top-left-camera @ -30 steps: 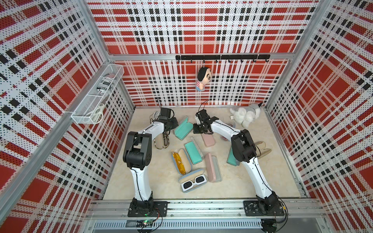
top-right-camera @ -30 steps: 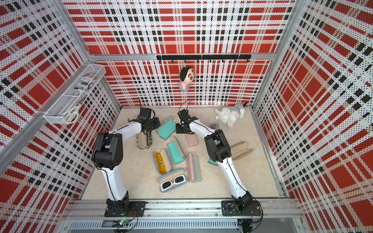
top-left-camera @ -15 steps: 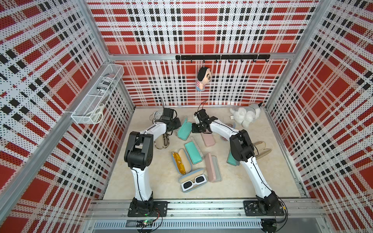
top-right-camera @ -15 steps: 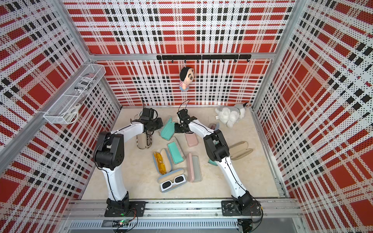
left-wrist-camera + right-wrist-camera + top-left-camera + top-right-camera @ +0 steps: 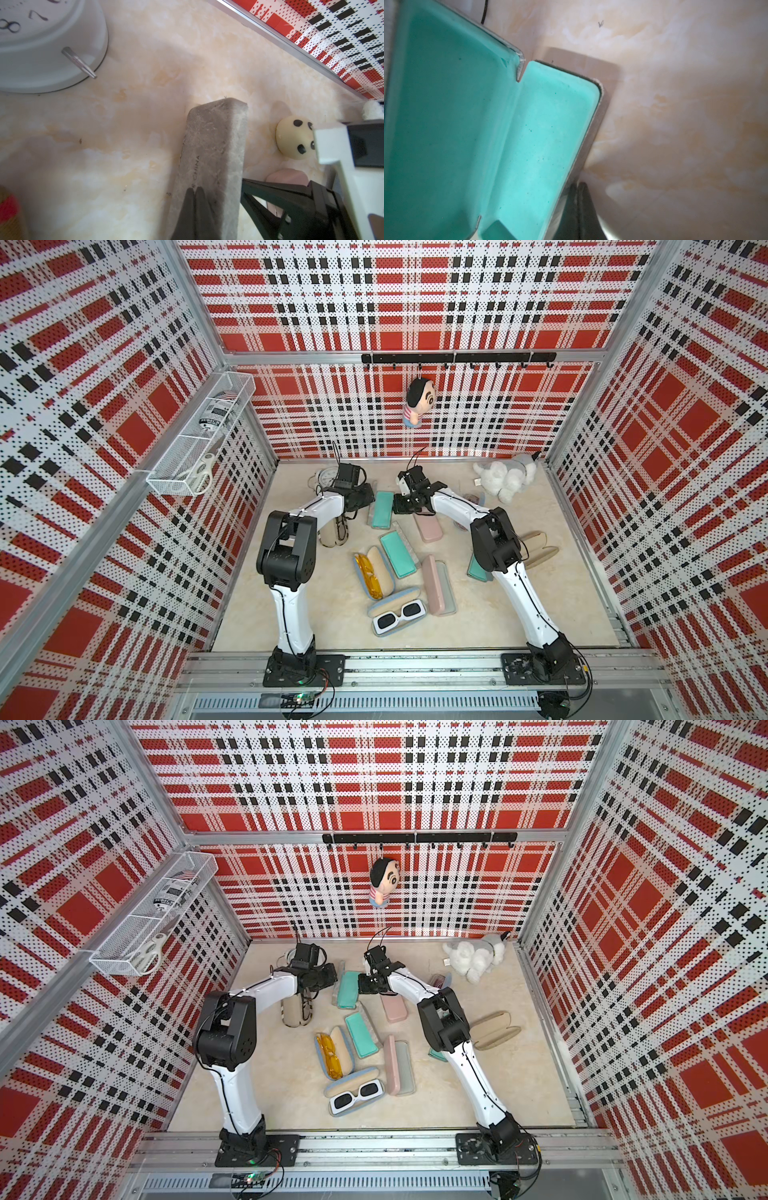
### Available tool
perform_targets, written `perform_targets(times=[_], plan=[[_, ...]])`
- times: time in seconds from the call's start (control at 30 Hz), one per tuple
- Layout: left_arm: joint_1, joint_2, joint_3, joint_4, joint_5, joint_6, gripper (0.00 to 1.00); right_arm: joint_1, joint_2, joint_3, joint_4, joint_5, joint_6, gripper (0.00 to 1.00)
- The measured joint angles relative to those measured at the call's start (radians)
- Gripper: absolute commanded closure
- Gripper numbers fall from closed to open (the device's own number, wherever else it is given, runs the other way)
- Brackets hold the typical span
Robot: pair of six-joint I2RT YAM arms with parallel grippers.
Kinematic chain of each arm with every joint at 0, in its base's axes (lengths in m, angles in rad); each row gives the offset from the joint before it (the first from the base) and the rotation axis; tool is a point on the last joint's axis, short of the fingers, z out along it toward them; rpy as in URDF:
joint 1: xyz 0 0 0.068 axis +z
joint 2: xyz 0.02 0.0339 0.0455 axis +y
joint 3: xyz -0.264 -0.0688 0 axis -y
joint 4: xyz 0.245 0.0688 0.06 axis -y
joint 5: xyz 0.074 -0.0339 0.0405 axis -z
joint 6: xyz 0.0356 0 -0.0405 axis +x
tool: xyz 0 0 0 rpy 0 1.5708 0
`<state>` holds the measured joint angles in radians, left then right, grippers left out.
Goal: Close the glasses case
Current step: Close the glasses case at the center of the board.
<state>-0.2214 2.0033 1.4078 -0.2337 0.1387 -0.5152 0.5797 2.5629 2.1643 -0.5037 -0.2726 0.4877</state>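
Several open cases [image 5: 438, 587] sit nearer the front edge. Target, a grey felt glasses case with teal lining [image 5: 382, 510], lies open toward the far edge of the tabletop [image 5: 540, 605], between my arms. My left gripper [image 5: 194, 190] and right gripper [image 5: 578, 185]: fingers pinched together, holding nothing; left tips on its grey shell, right beside the opposite rim. Step: folding halves together. Next, probably: press inward until rims meet.
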Motion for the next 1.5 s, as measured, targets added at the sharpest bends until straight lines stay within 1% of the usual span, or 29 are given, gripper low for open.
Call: perform_targets(times=[0.37,0.67,0.8,1.03,1.13,1.3,1.5], plan=[[-0.007,0.0,0.002,0.0,0.006,0.0,1.0,0.0,-0.014,-0.03,0.023,0.002,0.0,0.95],[-0.085,0.046,0.042,0.008,0.022,-0.007,1.0,0.0,-0.014,-0.035,0.029,-0.015,0.002,0.95],[-0.103,0.071,0.042,0.006,0.032,-0.012,1.0,0.0,-0.014,-0.035,0.032,-0.024,0.003,0.95],[-0.099,0.072,0.042,0.006,0.032,-0.018,1.0,0.0,-0.037,-0.076,0.05,-0.021,0.003,0.94],[-0.094,0.065,0.042,0.006,0.03,-0.019,1.0,0.0,-0.065,-0.12,0.053,-0.015,0.004,0.91],[-0.091,-0.008,0.04,-0.003,0.014,-0.021,1.0,0.001,-0.137,-0.193,0.051,0.003,0.002,0.88],[-0.092,-0.197,-0.004,0.009,-0.006,-0.03,1.0,0.002,-0.281,-0.266,0.043,0.031,-0.006,0.83]])
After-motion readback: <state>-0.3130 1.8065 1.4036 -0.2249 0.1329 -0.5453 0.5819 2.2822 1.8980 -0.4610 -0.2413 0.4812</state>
